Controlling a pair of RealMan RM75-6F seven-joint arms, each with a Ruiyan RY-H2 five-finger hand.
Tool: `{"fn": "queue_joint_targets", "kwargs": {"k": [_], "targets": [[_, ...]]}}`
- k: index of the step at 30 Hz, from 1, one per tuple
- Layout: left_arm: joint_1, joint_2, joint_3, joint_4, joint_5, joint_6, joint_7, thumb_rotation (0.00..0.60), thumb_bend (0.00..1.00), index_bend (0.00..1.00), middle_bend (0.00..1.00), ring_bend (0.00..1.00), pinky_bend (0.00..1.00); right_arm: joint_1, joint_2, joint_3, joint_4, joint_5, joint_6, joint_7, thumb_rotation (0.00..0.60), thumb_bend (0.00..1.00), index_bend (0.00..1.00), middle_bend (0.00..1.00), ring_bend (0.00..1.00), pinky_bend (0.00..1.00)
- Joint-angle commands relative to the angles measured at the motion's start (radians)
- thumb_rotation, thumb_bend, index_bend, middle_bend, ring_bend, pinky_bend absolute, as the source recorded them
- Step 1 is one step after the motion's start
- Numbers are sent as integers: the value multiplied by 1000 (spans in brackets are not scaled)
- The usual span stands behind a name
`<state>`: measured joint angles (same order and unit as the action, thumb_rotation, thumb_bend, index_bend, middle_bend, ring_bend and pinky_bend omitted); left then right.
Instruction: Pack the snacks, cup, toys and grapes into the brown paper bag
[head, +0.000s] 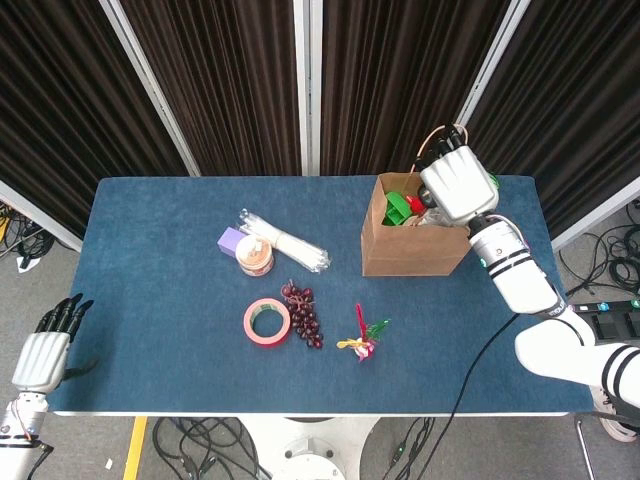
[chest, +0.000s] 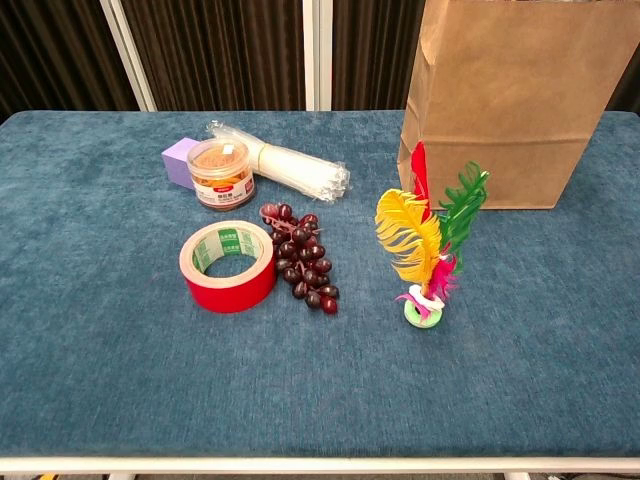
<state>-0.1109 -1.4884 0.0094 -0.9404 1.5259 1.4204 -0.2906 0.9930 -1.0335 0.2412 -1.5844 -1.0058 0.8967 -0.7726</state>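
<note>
Nearest to the robot, at about 8 o'clock and beyond the table edge, the left hand (head: 42, 352) hangs low beside the blue table (head: 150, 350), holding nothing, with its dark fingers straight and slightly apart. On the table, at about 5 o'clock from the middle, the feather toy (chest: 428, 245) stands upright on its small ring base, with yellow, green and red feathers. At 9 o'clock from it lie the dark grapes (chest: 303, 256), and the roll of red tape (chest: 229, 266) lies flat just beside them, touching or almost touching. Farther away, at about 10 o'clock, the snack jar (chest: 220, 171) stands upright with a purple block (chest: 179, 161) behind it at the left, and a clear packet of white sticks (chest: 285, 167) lies against the jar at its right side. At 2 o'clock, far from the robot, the brown paper bag (chest: 518, 100) stands open and upright; the head view shows green and red toy pieces (head: 402, 205) inside it. The right hand (head: 458, 183) is over the bag's right rim, back side up; whether its fingers hold something, I cannot tell.
</note>
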Motion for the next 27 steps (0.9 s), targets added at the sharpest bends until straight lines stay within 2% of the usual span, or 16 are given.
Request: {"fn": "queue_joint_targets", "kwargs": {"k": [1,10,17,23,27], "targets": [[0,0,-1,0,-1,-1,0,600,233,137,133,27,167,4,-2,0,-2,-3,3,5,600,0,283,352,171,97],[0,0,-2,0,-2,1,-5,600,232,137,133,27,167,1,3,20,-27,-24,48,54,600,0,277,347,167,91],[0,0,-4,-1,-3,4,-8,600,232,137,133,28,168,-7,-18,83,-78,-71,155,138,600,0,275,345,167,90],[1,0,-6,-1,-3,7,-11,600,233,137,133,27,168,-7,-31,134,-173,-101,224,196,600,0,274,346,169,95],[2,1,-7,-2,-3,10,-10,600,234,138,133,27,168,-16,-14,131,-277,-105,208,224,600,0,272,346,177,109]]}}
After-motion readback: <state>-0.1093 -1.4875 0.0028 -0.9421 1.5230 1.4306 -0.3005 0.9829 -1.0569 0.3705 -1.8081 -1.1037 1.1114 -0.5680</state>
